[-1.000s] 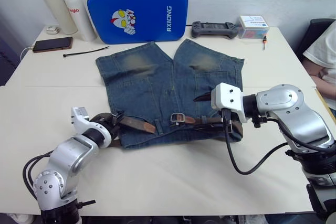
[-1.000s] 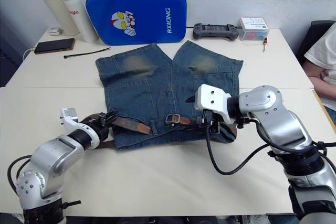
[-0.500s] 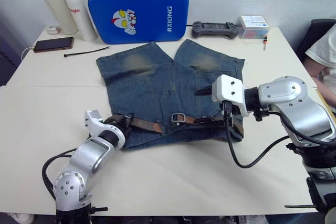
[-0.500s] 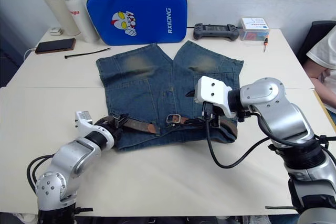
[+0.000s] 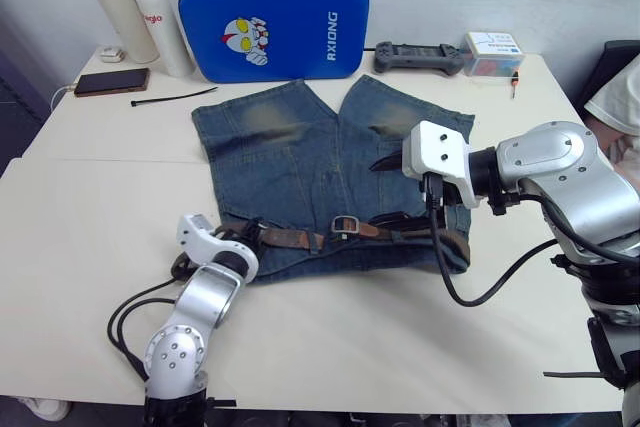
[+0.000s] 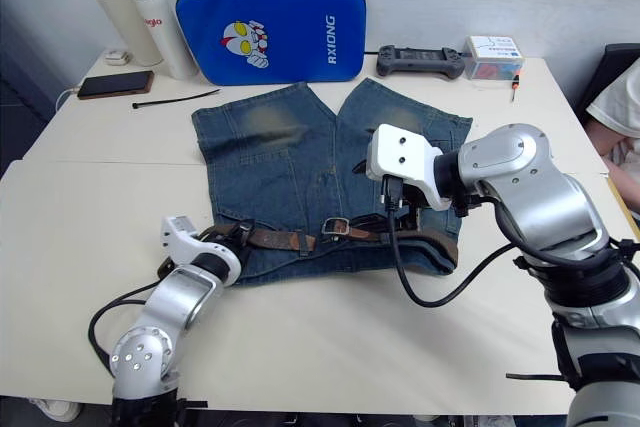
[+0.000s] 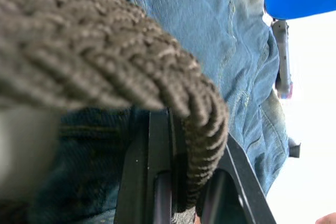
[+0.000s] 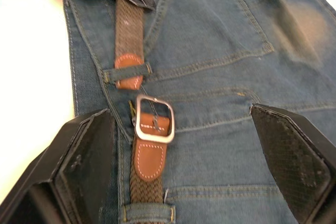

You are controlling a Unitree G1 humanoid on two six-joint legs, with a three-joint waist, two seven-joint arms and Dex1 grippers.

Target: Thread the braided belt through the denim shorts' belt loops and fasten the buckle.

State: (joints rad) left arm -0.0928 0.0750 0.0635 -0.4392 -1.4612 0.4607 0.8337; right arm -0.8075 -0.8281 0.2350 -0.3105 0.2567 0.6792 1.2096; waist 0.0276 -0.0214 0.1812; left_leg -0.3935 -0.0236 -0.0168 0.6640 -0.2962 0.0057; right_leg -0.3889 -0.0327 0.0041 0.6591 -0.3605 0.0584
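On the waistband of the blue denim shorts (image 5: 300, 162), I am clamping the dark-brown braided belt (image 8: 129, 30) with my left gripper (image 5: 237, 240), my right gripper (image 5: 405, 195) spread wide, its tan tip next needing the silver rectangular buckle (image 8: 154, 119).

Looks like an office or lab room set up for robot trials. Plain cream-white tabletop (image 5: 90, 207) against a bare pale wall. Along the far edge: two tall white drink flasks (image 5: 140, 15), dark flat phone (image 5: 111, 81), glossy blue zipped hard case with cartoon print (image 5: 272, 22), black handheld game-style controller (image 5: 418, 55), small white box (image 5: 493, 51). Person's pale sleeve (image 5: 622, 112) at the right edge.
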